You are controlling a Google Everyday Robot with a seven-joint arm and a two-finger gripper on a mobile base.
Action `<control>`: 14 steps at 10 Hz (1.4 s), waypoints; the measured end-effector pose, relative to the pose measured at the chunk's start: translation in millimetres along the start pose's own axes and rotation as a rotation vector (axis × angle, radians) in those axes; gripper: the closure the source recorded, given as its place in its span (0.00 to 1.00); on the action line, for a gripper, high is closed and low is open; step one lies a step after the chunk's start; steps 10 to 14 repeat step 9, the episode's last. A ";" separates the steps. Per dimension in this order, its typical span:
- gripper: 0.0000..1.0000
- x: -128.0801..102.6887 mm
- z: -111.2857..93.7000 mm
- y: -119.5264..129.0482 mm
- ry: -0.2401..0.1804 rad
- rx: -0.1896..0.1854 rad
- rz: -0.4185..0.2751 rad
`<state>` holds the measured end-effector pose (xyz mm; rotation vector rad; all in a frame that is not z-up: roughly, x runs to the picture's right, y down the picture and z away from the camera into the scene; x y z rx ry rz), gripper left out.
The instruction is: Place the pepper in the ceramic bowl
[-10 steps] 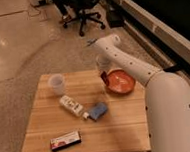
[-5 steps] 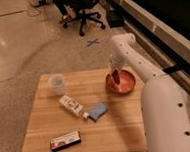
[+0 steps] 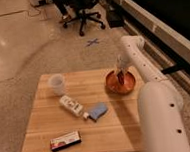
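The orange-red ceramic bowl [image 3: 120, 83] sits at the far right of the wooden table [image 3: 83, 126]. My gripper [image 3: 120, 74] hangs just above the middle of the bowl, pointing down. A small dark red-brown pepper [image 3: 121, 78] shows at the gripper's tip, over the inside of the bowl. My white arm [image 3: 154, 105] comes in from the lower right and bends over the bowl.
A translucent white cup [image 3: 56, 84] stands at the back left. A white bottle [image 3: 71, 105] lies mid-table next to a blue sponge-like object [image 3: 97, 111]. A dark flat packet [image 3: 64, 141] lies near the front edge. An office chair [image 3: 82, 9] stands on the floor behind.
My arm has swung from the left of the bowl to over its middle, and the gripper has come down toward the bowl's inside.
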<state>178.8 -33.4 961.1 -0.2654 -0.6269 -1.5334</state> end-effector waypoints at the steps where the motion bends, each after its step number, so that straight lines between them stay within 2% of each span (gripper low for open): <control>1: 0.20 1.1 -2.7 3.1 0.010 0.019 0.000; 4: 0.20 -11.3 -5.2 14.0 0.014 0.057 -0.016; 6: 0.20 -22.3 -6.9 19.2 0.015 0.064 -0.041; 9: 0.20 -42.7 -21.6 15.2 0.025 0.080 -0.102; 14: 0.20 -42.7 -21.6 15.2 0.025 0.080 -0.102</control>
